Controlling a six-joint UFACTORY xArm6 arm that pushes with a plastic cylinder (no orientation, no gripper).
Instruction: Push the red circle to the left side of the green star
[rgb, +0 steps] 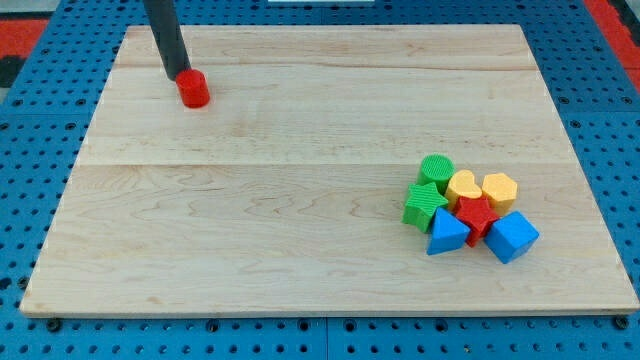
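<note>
My tip (180, 75) has no pincer; it touches the red circle (194, 89) from its far left, up in the board's far-left corner. The green star (425, 204) sits well apart, near right, packed against other blocks. I judge a long off-centre push could let the circle slip aside, or ram the cluster and shift the star

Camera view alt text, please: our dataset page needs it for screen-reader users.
My tip touches the red circle near the wooden board's top-left corner, far from the green star. The star sits at the left of a cluster of blocks at lower right.
</note>
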